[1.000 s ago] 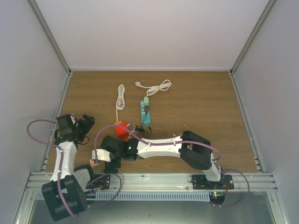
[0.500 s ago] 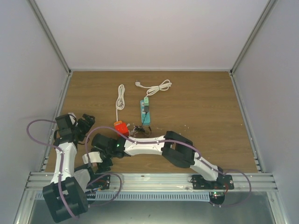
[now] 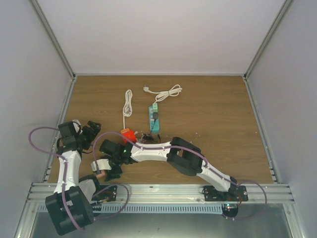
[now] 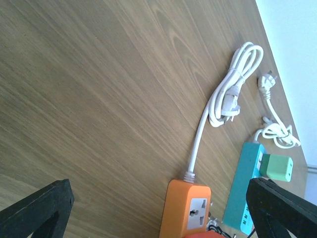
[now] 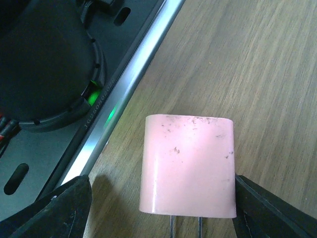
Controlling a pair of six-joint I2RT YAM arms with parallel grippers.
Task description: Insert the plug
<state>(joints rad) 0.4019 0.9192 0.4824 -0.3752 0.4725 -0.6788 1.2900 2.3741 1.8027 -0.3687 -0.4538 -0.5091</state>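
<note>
A small black plug (image 3: 155, 116) seems to sit on the teal power strip (image 3: 154, 123). Its thin black wire trails to a tangle (image 3: 147, 137) beside the orange power strip (image 3: 128, 137). My right gripper (image 3: 106, 169) reaches across to the near left edge and is open. In the right wrist view (image 5: 163, 210) its fingers stand either side of a pink two-prong adapter (image 5: 188, 166) lying on the wood, with a gap on the left. My left gripper (image 3: 92, 129) is open and empty. The left wrist view (image 4: 158, 218) shows the orange strip (image 4: 190, 208) ahead of it.
A coiled white cord (image 3: 128, 106) runs from the orange strip. A second white cord with a plug (image 3: 166, 92) lies behind the teal strip, which carries a green adapter (image 4: 277, 167). The metal rail (image 5: 124, 96) and left arm base (image 5: 44, 64) are close beside the pink adapter.
My right arm has stretched further left, moving its gripper toward the near left corner and over the pink adapter. The left arm has barely moved.
</note>
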